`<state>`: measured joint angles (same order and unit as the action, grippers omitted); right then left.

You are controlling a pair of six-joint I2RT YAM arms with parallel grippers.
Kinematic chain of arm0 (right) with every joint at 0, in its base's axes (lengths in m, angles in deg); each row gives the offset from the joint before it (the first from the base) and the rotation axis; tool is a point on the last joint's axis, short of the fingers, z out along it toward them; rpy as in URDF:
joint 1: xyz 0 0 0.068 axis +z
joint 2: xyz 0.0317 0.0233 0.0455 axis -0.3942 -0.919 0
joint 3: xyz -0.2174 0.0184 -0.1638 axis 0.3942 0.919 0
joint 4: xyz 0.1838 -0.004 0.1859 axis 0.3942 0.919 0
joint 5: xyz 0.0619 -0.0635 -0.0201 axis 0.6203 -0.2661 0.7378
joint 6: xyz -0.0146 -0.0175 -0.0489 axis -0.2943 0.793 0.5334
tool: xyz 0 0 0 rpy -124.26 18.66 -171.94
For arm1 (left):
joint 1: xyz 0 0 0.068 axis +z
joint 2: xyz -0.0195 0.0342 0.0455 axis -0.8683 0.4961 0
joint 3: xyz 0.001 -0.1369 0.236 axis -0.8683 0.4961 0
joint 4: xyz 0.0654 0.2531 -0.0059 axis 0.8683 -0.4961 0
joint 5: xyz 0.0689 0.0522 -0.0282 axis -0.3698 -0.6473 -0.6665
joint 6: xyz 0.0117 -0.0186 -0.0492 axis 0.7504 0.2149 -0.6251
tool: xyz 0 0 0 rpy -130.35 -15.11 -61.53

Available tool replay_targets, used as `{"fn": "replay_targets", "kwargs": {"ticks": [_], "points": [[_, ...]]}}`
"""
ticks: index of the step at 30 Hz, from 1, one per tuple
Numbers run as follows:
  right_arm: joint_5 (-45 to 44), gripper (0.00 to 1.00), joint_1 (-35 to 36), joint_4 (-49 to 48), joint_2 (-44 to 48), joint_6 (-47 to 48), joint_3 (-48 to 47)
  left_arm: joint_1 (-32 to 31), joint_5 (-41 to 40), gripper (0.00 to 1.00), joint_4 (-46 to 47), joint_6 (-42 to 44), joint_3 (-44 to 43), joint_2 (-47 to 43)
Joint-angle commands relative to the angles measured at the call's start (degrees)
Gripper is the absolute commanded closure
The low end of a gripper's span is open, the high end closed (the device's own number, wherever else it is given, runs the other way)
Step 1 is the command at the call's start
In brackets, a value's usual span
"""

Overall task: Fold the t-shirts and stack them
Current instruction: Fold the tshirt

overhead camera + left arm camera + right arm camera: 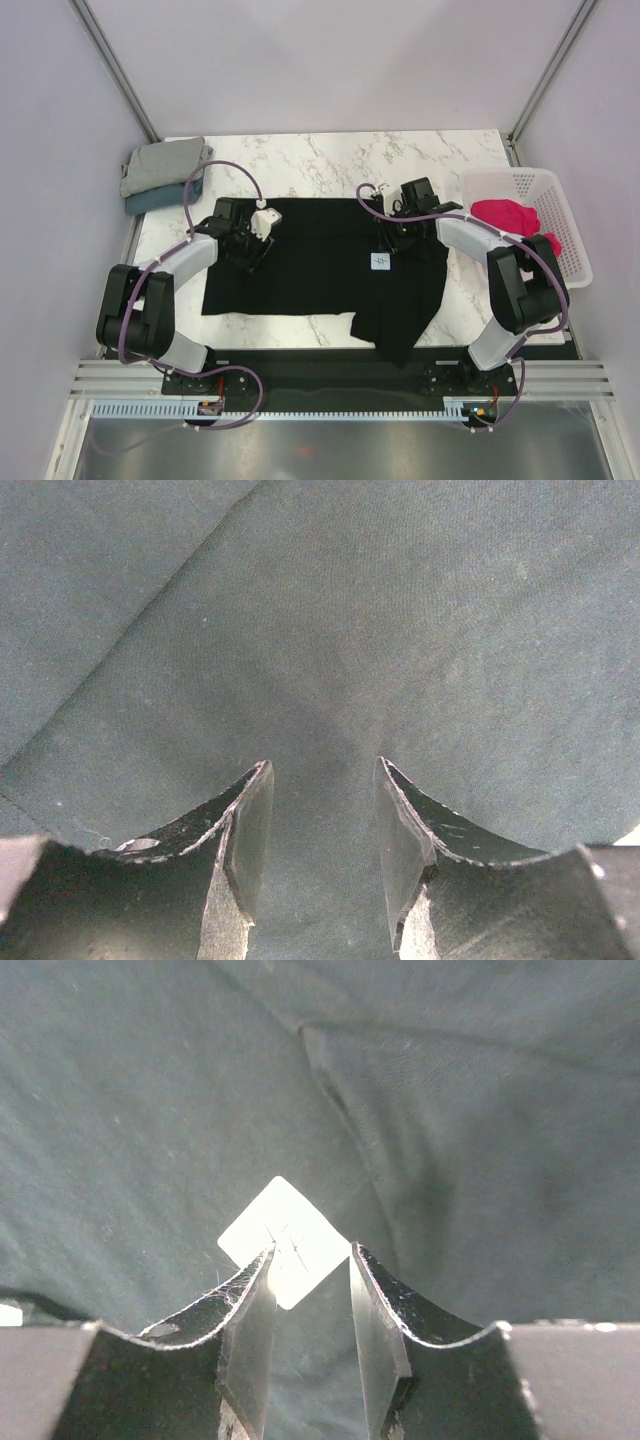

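The black t-shirt point(320, 275) lies spread on the marble table, its small white tag point(381, 261) facing up and one part hanging towards the front edge. My left gripper point(250, 257) is low over the shirt's left part; in the left wrist view it point(322, 764) is open with only black cloth point(350, 630) beneath. My right gripper point(391, 241) is low over the shirt's right part; in the right wrist view it point(312, 1250) is open just above the white tag point(290, 1225). The grey shirt point(163, 164) lies folded on the dusty blue one point(150, 200) at the far left. The pink-red shirt point(505, 213) lies in the basket.
A white mesh basket point(560, 195) stands at the table's right edge. Grey walls and metal frame posts point(115, 65) enclose the table on three sides. Bare marble point(320, 165) shows behind the black shirt.
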<state>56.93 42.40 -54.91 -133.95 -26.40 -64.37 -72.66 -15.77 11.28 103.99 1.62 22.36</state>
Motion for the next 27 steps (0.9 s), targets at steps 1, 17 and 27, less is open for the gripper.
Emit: {"fn": "replay_targets", "kwargs": {"ticks": [1,17,27], "points": [[2.74,0.58,0.16,0.98,-2.31,-0.58,-0.3,-0.34,1.73,0.48,2.05,-1.94,0.49,-0.46],[-5.86,0.58,-0.02,1.33,-4.95,-0.06,-0.66,-0.34,1.82,0.48,3.1,-2.47,1.19,0.69],[-10.08,0.59,-0.9,0.19,-7.06,-0.5,-3.2,-0.34,1.64,0.49,3.81,-2.73,2.51,0.33]]}}
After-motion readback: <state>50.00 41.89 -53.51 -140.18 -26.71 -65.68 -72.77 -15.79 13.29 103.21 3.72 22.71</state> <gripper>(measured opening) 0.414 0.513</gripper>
